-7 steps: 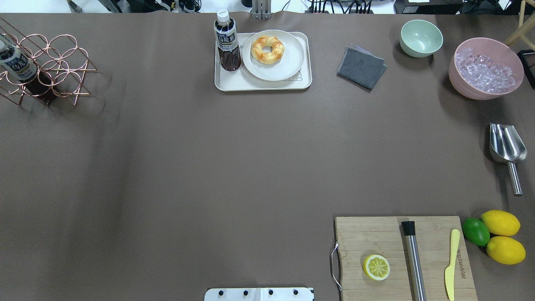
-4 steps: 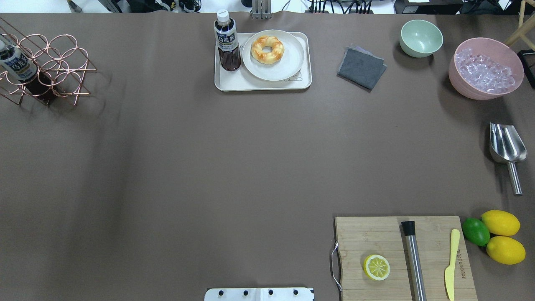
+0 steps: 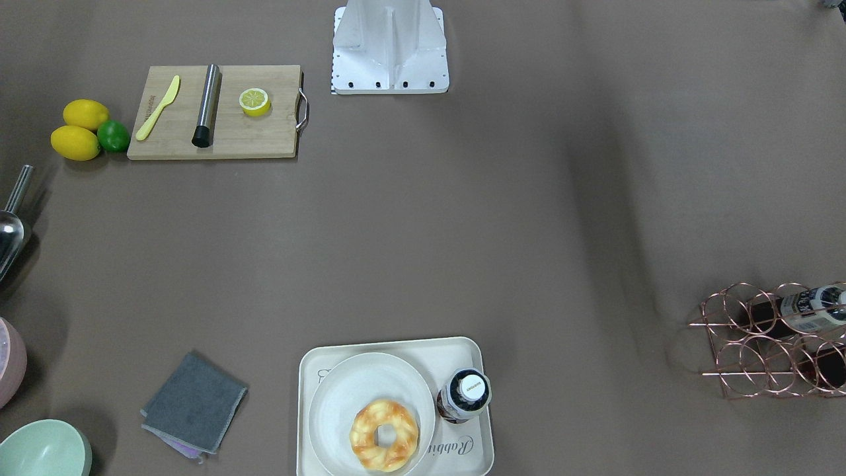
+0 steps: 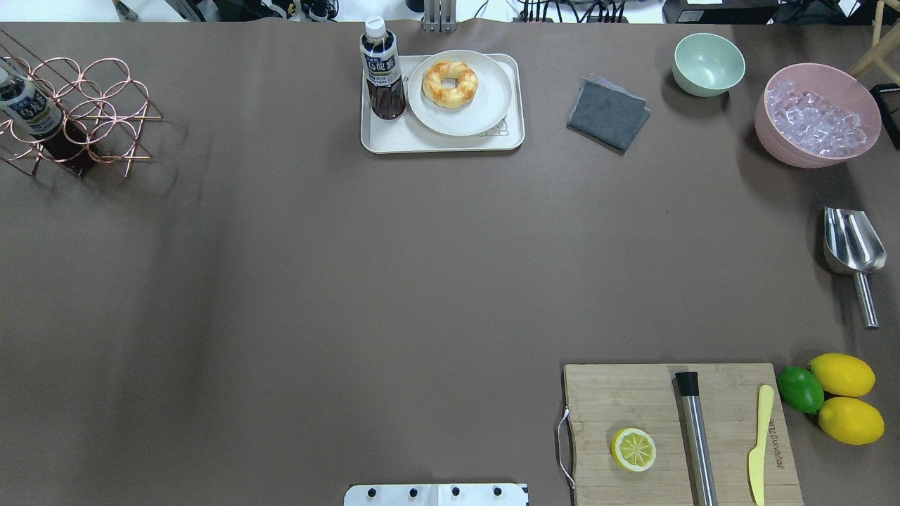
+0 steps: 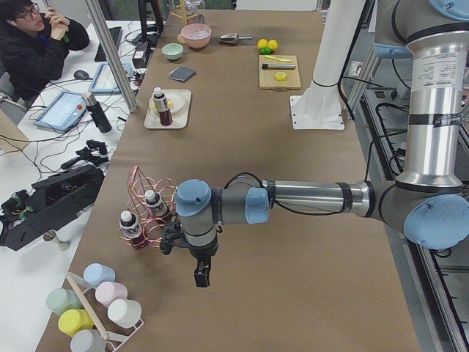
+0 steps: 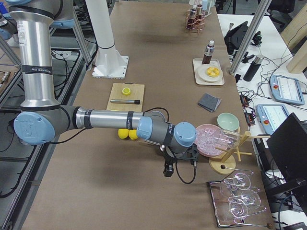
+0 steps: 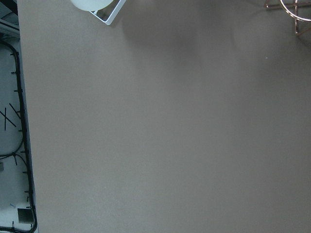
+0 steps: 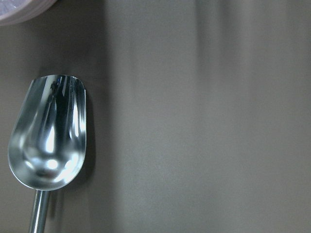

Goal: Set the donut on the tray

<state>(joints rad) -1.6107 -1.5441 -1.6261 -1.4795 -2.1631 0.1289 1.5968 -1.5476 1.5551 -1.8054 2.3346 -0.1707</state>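
The donut (image 4: 450, 83) is a golden-orange twisted ring. It lies on a round off-white plate (image 4: 485, 105) that sits on the cream tray (image 4: 422, 144) at the far middle of the table. It also shows in the front-facing view (image 3: 384, 435), on the tray (image 3: 390, 341) with its "Rabbit" script. My left gripper (image 5: 200, 277) hangs over the table's left end, far from the tray. My right gripper (image 6: 166, 171) hangs over the right end. Both show only in side views, so I cannot tell whether they are open or shut.
A dark tea bottle (image 4: 382, 70) stands on the tray beside the plate. A grey cloth (image 4: 608, 114), green bowl (image 4: 708, 63), pink ice bowl (image 4: 815, 116) and steel scoop (image 4: 852, 246) lie to the right. A cutting board (image 4: 675, 436) holds a lemon half (image 4: 633, 449). A copper rack (image 4: 77, 112) stands far left.
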